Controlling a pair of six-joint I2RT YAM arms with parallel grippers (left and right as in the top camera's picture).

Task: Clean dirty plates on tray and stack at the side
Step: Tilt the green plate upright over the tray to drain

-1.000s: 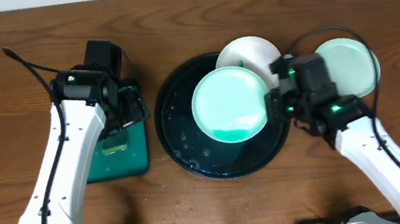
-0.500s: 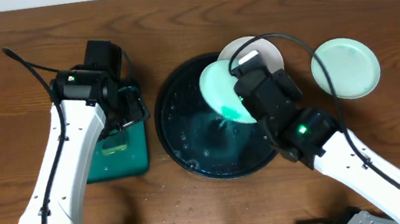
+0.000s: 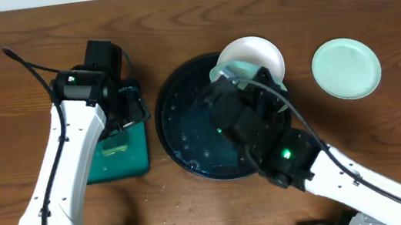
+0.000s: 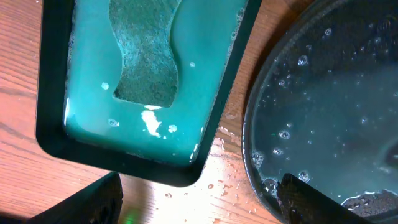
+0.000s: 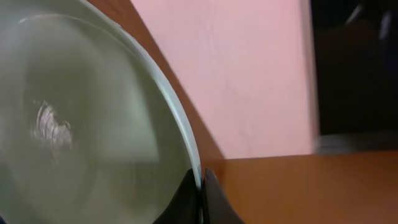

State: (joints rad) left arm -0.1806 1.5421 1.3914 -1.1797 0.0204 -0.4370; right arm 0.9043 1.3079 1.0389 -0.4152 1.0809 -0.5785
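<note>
Black and beaded with water, the round tray (image 3: 180,131) sits mid-tabletop (image 3: 20,43) with the right arm hanging over it. The right pincer (image 5: 202,186) is closed tight on the rim of a pale plate (image 5: 81,124). From overhead only a tilted mint sliver of that plate shows past the arm, above the tray's far side. Just behind it a white plate (image 3: 258,50) lies across the tray's far rim. A third, mint plate (image 3: 346,68) rests flat on the wood to the right, well apart from the tray.

On the left, the left pincer (image 4: 199,199) hangs with its jaws wide apart and nothing between them. It is above the near end of a green rectangular tray (image 4: 56,137), which holds milky liquid and a sponge (image 4: 146,56).
</note>
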